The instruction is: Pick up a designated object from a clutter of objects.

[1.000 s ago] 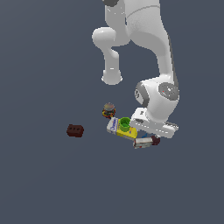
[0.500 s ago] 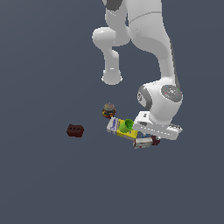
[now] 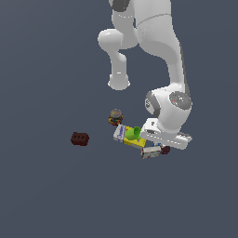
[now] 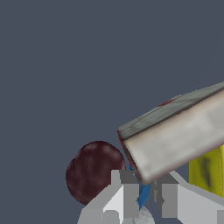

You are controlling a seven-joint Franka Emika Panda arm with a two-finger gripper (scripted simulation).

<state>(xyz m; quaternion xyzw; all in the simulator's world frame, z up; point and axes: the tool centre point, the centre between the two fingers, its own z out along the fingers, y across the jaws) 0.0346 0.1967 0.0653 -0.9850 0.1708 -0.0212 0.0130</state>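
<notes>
The gripper [image 4: 144, 199] sits low in the wrist view, its two pale fingers [image 4: 124, 197] set either side of a thin bright-blue piece [image 4: 143, 194]; whether they press on it cannot be told. The white-and-maroon bar [image 4: 175, 138] lies across in front, hiding most of the blue piece. A dark maroon ball [image 4: 94, 170] is just beside the fingers, and a yellow-and-white box [image 4: 210, 168] is cut off at the frame's right edge.

In the exterior view part of the blue piece shows just below the arm's hand; the green cup [image 3: 133, 133], small round jar [image 3: 115, 116] and dark red brick [image 3: 80, 139] lie to the left.
</notes>
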